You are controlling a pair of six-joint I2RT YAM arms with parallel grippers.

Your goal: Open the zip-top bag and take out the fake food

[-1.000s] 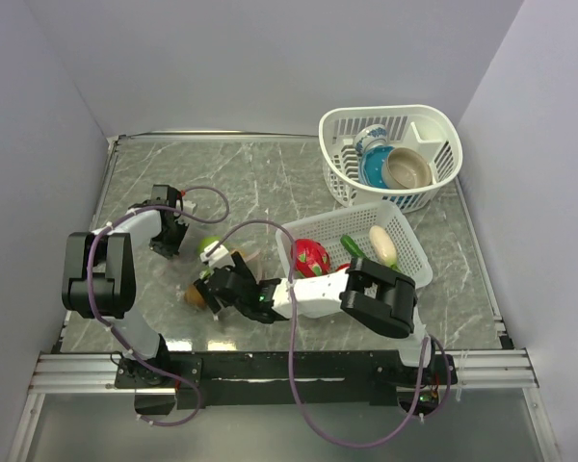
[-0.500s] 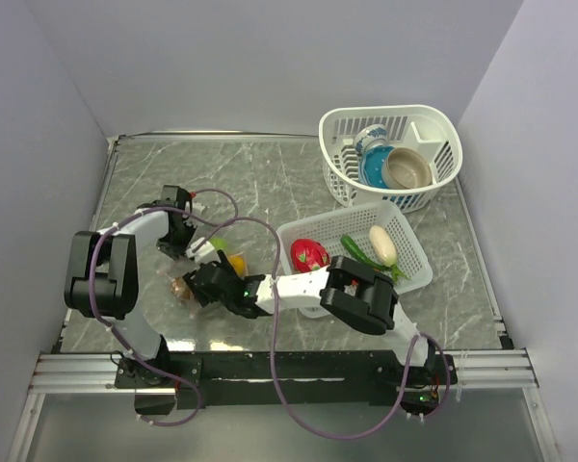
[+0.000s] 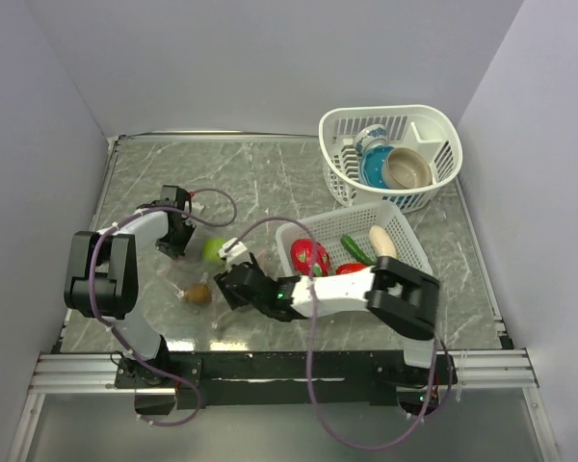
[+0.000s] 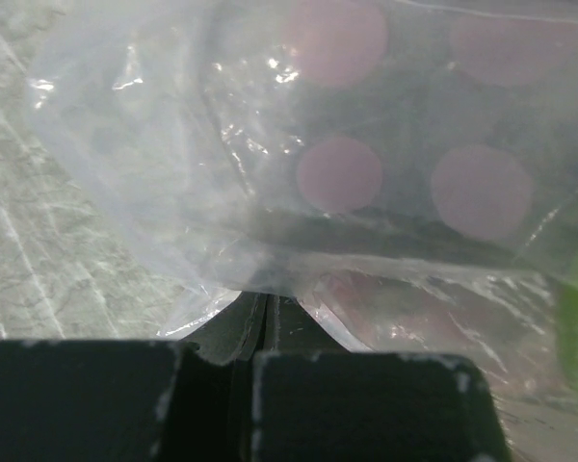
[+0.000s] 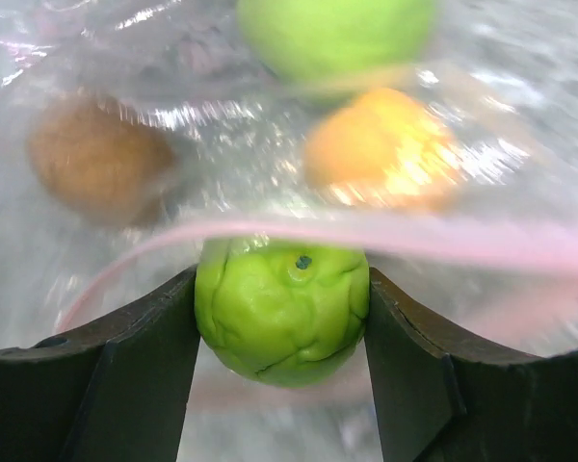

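Note:
The zip-top bag [image 3: 188,279] lies clear and crumpled at the table's left. My left gripper [image 3: 173,243] is shut on its plastic edge [image 4: 270,279], fingers pressed together. Just outside the pink zip strip [image 5: 443,243], my right gripper [image 5: 281,289] is shut on a green ball [image 5: 281,318] of the fake food. Behind the strip, inside the bag, lie an orange [image 5: 380,149], a second green ball [image 5: 337,29] and a brown kiwi-like piece [image 5: 96,164]. From above, my right gripper [image 3: 229,281] sits at the bag's right side, to the right of the second green ball [image 3: 213,249] and the kiwi piece [image 3: 198,294].
A white rectangular basket [image 3: 414,262] right of the bag holds red pieces [image 3: 310,256], a green vegetable [image 3: 354,248] and a cream oblong [image 3: 383,241]. A rounder white basket [image 3: 433,125] at the back right holds a blue-patterned cup [image 3: 371,142] and a tan bowl [image 3: 407,168].
My right gripper has narrowed onto the green ball and drawn back to the right, out past the zip strip. The left gripper has kept its hold on the bag, nearly still.

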